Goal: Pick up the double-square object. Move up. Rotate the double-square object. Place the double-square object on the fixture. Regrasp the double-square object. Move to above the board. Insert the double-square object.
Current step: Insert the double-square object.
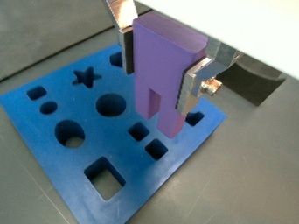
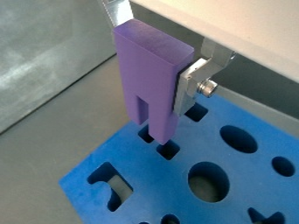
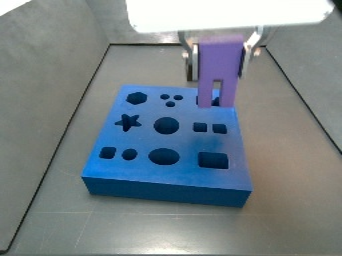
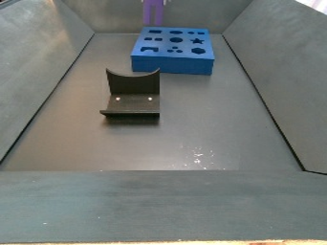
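Gripping upright light-purple double-square object (image 2: pixel 152 74) | gripper (image 2: pixel 158 57) above board (image 2: pixel 128 171)

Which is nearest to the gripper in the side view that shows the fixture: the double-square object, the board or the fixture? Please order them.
1. Double-square object, held in the gripper, far end.
2. Board, just beneath.
3. Fixture, nearer the camera, apart.

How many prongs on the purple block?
2 prongs, side by side at the block's lower end, pointing down at the board. The gripper holds the block above the board.
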### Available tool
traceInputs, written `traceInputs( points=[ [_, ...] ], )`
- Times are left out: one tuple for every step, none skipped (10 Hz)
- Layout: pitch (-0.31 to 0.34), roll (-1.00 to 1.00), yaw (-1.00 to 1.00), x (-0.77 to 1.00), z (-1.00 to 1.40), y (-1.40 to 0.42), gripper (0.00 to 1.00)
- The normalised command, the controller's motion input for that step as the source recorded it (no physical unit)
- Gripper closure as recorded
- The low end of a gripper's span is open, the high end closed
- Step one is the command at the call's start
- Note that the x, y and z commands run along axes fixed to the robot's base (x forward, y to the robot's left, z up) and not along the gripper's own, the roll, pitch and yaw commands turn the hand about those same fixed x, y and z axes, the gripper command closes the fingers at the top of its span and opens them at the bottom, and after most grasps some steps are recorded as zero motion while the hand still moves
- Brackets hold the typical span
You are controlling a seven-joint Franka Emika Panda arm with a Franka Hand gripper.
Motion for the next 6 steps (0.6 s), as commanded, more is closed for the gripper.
traceInputs(
  points=[
    [0.000, 0.14, 0.04, 0.15, -0.46, -0.11, 1.00],
    [0.000, 0.14, 0.06, 0.12, -0.46, -0.14, 1.00],
    [0.000, 0.12, 0.10, 0.04, -0.44, -0.15, 1.00],
    [0.000, 0.00, 0.00, -0.02, 0.00, 0.03, 1.00],
    [-0.049, 0.00, 0.00, -0.08, -0.14, 0.00, 1.00],
    [-0.046, 0.00, 0.01, -0.07, -0.11, 0.00, 1.00]
  ],
)
